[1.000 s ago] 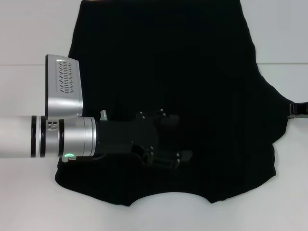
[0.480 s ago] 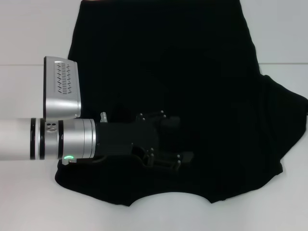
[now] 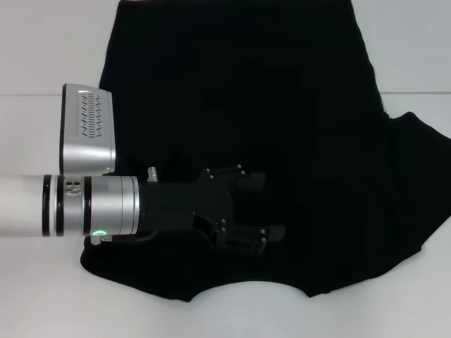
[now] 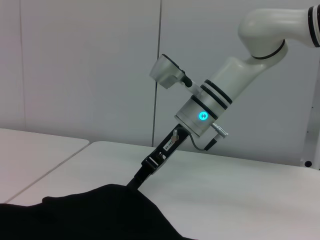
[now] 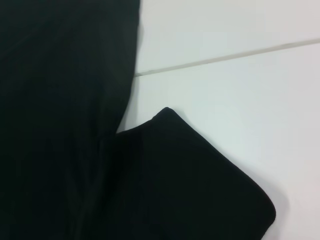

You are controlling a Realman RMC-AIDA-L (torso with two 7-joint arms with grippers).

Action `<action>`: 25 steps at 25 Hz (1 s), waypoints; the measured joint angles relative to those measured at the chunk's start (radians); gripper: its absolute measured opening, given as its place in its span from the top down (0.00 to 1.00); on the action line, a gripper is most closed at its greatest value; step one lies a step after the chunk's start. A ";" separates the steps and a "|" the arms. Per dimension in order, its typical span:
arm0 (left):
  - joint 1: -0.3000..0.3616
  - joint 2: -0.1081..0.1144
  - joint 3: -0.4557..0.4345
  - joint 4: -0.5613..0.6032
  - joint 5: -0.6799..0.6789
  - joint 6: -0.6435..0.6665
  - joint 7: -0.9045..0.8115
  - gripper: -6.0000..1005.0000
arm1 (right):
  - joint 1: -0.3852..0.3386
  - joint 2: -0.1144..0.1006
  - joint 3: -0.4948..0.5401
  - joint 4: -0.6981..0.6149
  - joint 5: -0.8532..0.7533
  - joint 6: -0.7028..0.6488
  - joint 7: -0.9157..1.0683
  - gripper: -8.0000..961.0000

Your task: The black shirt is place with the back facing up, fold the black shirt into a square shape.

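1. The left gripper [image 3: 243, 211] is over the near middle of the black shirt [image 3: 282, 98], its arm reaching in from the left edge of the table [image 3: 42, 296]. Black fingers against black cloth: they are open, but I cannot tell whether they press the fabric.
2. The right gripper [image 4: 141, 176] shows only in the left wrist view, angled down with its tip at a raised ridge of the shirt. It appears to pinch that cloth, though the fingertips are hidden by the fold.
3. The shirt is spread across the centre of the white table, its right sleeve [image 5: 195, 175] standing out over bare tabletop.
4. Risk: if the right side is drawn inward while the left gripper does not hold the cloth down, the whole shirt may slide and bunch instead of creasing.
5. Risk: a shallow pinch could slip, dropping the sleeve short of the fold line.
6. Risk: the incoming fabric could drape over the left gripper, which lies in its path.
7. Room: bare table lies open to the right and along the near edge; the shirt's far hem runs to the top of the head view, so little margin shows there.
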 joint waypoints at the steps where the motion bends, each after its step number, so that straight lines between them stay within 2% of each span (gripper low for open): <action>1: 0.000 0.000 0.000 0.000 0.000 0.001 0.000 0.06 | -0.003 0.000 0.002 -0.002 0.000 0.000 0.000 0.99; 13: -0.004 0.000 0.000 0.002 0.000 0.002 -0.011 0.06 | -0.006 0.004 0.009 -0.045 0.012 0.000 -0.009 0.99; 19: -0.002 0.000 0.000 0.002 0.000 -0.001 -0.012 0.06 | 0.004 0.012 0.005 -0.049 0.121 -0.048 -0.087 0.97; 22: -0.002 0.000 -0.001 0.002 0.001 -0.002 -0.021 0.06 | 0.026 0.024 0.002 -0.052 0.184 -0.112 -0.145 0.95; 25: -0.004 0.001 -0.001 0.002 0.001 -0.003 -0.025 0.06 | 0.071 0.049 -0.019 -0.053 0.196 -0.168 -0.186 0.94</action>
